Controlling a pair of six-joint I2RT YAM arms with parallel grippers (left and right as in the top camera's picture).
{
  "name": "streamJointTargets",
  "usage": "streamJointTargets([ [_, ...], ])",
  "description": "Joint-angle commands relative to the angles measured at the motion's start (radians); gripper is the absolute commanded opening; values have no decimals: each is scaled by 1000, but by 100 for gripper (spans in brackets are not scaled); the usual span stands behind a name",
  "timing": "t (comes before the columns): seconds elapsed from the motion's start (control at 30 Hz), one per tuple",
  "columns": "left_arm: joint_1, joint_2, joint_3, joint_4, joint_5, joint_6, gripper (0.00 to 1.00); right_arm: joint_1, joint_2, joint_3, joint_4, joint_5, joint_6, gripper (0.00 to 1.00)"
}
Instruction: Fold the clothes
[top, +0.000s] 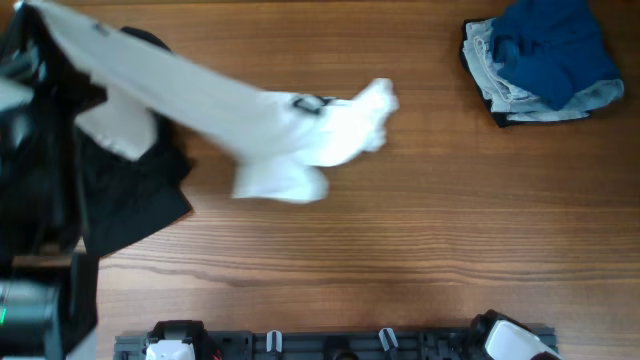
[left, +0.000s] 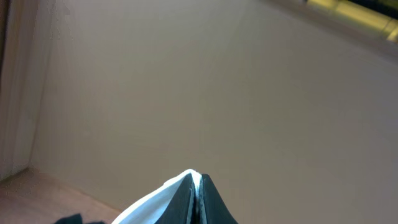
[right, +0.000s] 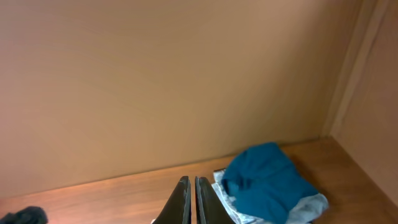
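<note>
A white garment (top: 260, 120) stretches from the far left corner down to the middle of the table, with its lower end bunched on the wood. My left gripper (left: 198, 182) is shut on its upper edge and holds that end lifted; the white cloth (left: 158, 199) shows between and beside the fingers. In the overhead view the held end is at the top left (top: 35, 15). My right gripper (right: 191, 185) is shut and empty, high above the table, well away from the folded stack.
A pile of black clothes (top: 130, 190) lies at the left under the white garment. A folded stack with a blue garment (top: 550, 50) on top sits at the far right; it also shows in the right wrist view (right: 267, 183).
</note>
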Motion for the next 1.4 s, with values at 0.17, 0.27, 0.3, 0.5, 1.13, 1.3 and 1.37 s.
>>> streamJointTargets([
  [0.17, 6, 5, 29, -85, 105, 8, 4, 2, 80, 13, -229, -281, -172, 62],
  [0.27, 6, 45, 29, -92, 105, 8, 4, 33, 156, 13, -340, -329, -259, 71],
  [0.3, 6, 59, 29, -93, 105, 8, 4, 56, 196, 13, -378, -338, -290, 72],
  [0.5, 6, 132, 29, -100, 105, 8, 4, 261, 371, -46, -384, -337, -347, 77],
  [1.13, 7, 100, 29, -109, -6, 13, 4, 887, 864, -223, 1, -142, -24, 78],
  [1.3, 7, 75, 29, -108, -19, 13, 4, 1022, 972, -223, 65, 29, 210, 85],
  [1.37, 7, 69, 29, -108, -35, 13, 4, 1060, 1009, -223, 94, 34, 266, 85],
])
